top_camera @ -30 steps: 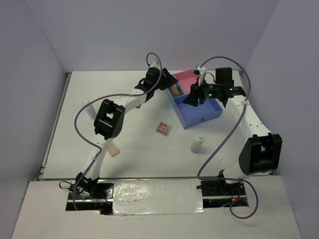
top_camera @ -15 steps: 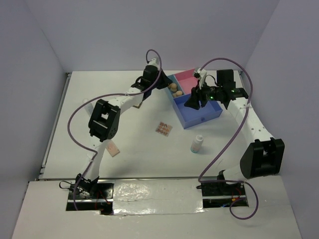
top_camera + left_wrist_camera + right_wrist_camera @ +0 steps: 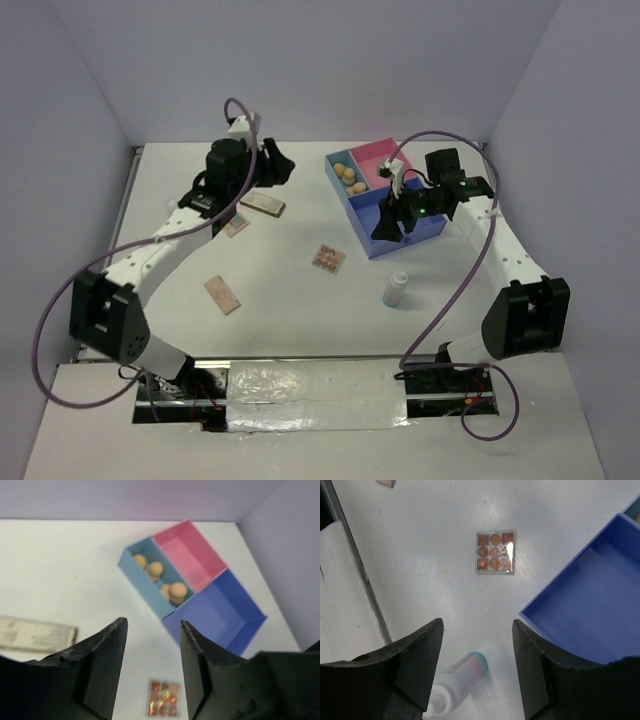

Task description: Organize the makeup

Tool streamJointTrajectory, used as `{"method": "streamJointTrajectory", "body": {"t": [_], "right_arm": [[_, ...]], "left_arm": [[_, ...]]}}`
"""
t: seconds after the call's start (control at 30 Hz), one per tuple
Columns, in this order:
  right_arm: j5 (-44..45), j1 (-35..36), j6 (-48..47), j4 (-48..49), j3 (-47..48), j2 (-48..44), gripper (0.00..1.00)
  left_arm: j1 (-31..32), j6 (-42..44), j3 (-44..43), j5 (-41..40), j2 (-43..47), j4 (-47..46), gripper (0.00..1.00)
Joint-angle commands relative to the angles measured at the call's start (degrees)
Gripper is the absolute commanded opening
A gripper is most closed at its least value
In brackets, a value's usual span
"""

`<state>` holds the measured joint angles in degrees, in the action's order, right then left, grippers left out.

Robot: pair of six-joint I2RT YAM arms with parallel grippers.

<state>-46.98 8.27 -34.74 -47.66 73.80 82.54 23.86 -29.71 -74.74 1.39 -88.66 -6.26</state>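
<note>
Only the sponges (image 3: 349,178) were found stowed in the tray (image 3: 370,158), bottle (image 3: 395,290) and palettes (image 3: 328,259) were left out, and left gripper (image 3: 152,645) and right gripper (image 3: 477,650) were held apart, empty.

1. I work on a flat white tabletop (image 3: 300,310) under soft, even light.
2. Plain pale lavender walls (image 3: 330,60) enclose it on three sides around me.
3. Shiny, wrinkled silver tape (image 3: 300,385) covers its near edge.
</note>
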Motion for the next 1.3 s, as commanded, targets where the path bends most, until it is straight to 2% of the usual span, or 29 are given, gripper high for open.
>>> {"method": "streamJointTrajectory", "body": {"t": [0.0, 0.03, 0.1, 0.17, 0.37, 0.4, 0.63, 0.73, 0.93, 1.1, 1.27], "right_arm": [[0.6, 1.1, -7.1, -6.8, -0.1, -1.2, 0.65], [0.6, 1.3, -8.7, -8.0, 0.4, -1.2, 0.68], [2.8, 2.5, -12.3, -11.0, 0.8, -1.2, 0.82], [7.7, 5.5, -14.5, -13.7, 1.3, -0.8, 0.85], [25.7, 18.2, -9.1, -12.8, 0.0, 0.9, 0.87], [30.4, 21.5, -7.2, -13.0, 0.4, 1.7, 0.87], [44.5, 30.2, -7.3, -18.5, 5.0, 10.4, 0.90], [49.8, 32.9, -8.8, -20.2, 6.2, 14.0, 1.00], [57.2, 37.7, -11.4, -25.3, 7.9, 19.9, 1.00], [64.6, 39.8, -14.0, -25.4, 2.2, 22.5, 0.98], [68.3, 40.7, -13.8, -27.2, 1.4, 25.3, 0.95]], "left_arm": [[-2.1, 5.4, 9.0, -1.0, 8.3, 5.5, 0.62], [-2.5, 5.5, 11.0, -0.8, 10.5, 6.0, 0.65], [-3.4, 5.5, 17.1, -0.9, 17.5, 6.0, 0.73], [-3.9, 5.0, 22.8, -1.1, 24.1, 5.6, 0.80], [-4.4, 1.9, 31.8, -6.3, 36.1, 6.1, 0.85], [-4.5, 1.8, 33.2, -6.5, 36.9, 6.1, 0.85], [-4.7, 2.4, 35.5, -7.1, 40.9, 10.0, 0.85], [-4.7, 2.1, 36.5, -7.0, 41.8, 10.5, 0.85], [-4.7, 0.2, 39.4, -7.2, 44.8, 10.8, 0.85], [-4.7, -0.5, 40.7, -8.2, 47.8, 12.3, 0.85], [-4.7, -0.9, 41.8, -8.2, 48.7, 12.9, 0.85]]}}
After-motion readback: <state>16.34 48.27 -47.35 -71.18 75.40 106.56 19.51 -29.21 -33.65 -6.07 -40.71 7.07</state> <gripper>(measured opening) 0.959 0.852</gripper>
